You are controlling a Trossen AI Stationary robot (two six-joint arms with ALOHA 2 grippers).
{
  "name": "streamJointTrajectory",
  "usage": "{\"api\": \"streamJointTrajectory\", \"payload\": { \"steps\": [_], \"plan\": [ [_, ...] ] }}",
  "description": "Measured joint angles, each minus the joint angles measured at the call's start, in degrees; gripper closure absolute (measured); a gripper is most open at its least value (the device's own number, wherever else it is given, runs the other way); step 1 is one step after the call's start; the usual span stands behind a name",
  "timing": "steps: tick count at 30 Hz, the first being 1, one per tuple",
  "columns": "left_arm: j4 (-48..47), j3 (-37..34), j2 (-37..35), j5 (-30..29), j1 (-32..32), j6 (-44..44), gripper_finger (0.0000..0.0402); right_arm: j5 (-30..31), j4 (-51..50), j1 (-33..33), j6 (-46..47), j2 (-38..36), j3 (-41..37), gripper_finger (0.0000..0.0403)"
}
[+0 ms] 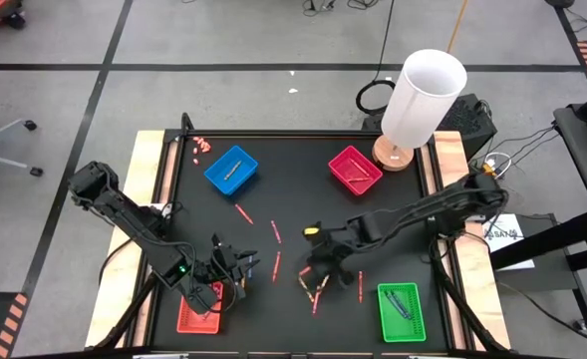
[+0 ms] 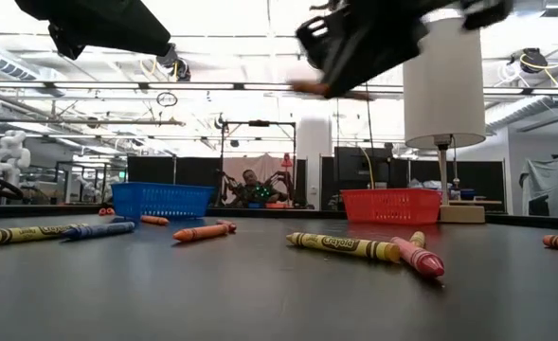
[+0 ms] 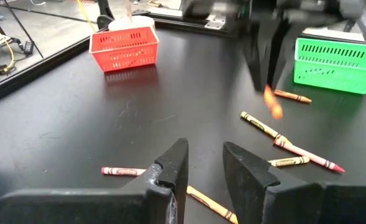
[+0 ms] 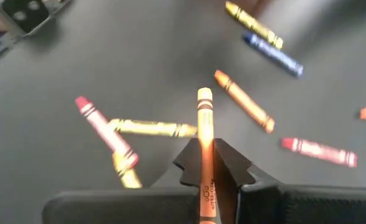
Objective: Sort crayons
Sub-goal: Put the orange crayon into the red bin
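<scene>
The right gripper's (image 4: 205, 163) fingers (image 4: 231, 163) pinched an orange crayon (image 4: 204, 134) between them, the stick running lengthwise through the narrow gap with its tip poking out past the fingertips. In the low view that gripper hung clear above the black surface (image 1: 293, 194), the crayon lifted off it. Below and around it the other crayons (image 1: 276, 231) lay scattered over the middle and near part of the surface: a yellow one (image 4: 150, 128) touching a pink one (image 4: 102, 126), an orange one (image 4: 243, 101), a blue one (image 4: 273, 55).

The left gripper (image 3: 202, 163) waited at the near left, by the red tray (image 1: 196, 312), its fingers (image 3: 173, 165) spread apart with nothing between them; a red crayon (image 3: 123, 171) lay on the surface just past them.

The blue tray (image 1: 231, 170) and the magenta tray (image 1: 355, 170) sat at the far side, the green tray (image 1: 403, 311) at the near right.
</scene>
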Motion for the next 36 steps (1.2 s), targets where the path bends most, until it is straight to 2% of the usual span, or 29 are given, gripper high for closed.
{"api": "streamJointTrajectory", "payload": {
  "steps": [3,7,11,16,19,27,32,36],
  "plan": [
    [0.0,0.0,0.0,0.2,0.0,0.0,0.0301,0.3,-7.0,1.4,3.0,-3.7,-0.1,0.0401],
    [0.0,0.0,0.0,1.0,0.0,0.0,0.0301,0.2,-9.1,4.1,6.0,-8.7,-4.3,0.0401],
    [0.1,0.0,0.0,1.0,0.0,0.0,0.0301,2.2,-0.1,6.7,10.0,-13.9,-12.5,0.0401],
    [0.2,0.0,0.0,1.0,0.0,0.0,0.0301,10.5,15.5,9.0,15.7,-17.3,-22.8,0.0401],
    [0.4,0.0,0.0,1.0,0.0,0.0,0.0301,15.5,21.3,9.8,18.1,-17.7,-26.7,0.0401],
    [0.4,0.0,0.0,1.0,0.6,0.0,0.0301,23.9,26.0,9.9,24.8,-17.7,-28.4,0.0401],
    [0.3,0.0,0.0,1.0,1.0,0.0,0.0301,27.2,29.4,9.9,27.0,-17.7,-28.4,0.0401],
    [0.3,0.0,0.0,1.0,1.0,0.0,0.0301,27.4,31.7,9.5,27.6,-17.7,-28.4,0.0401]
  ]
}}
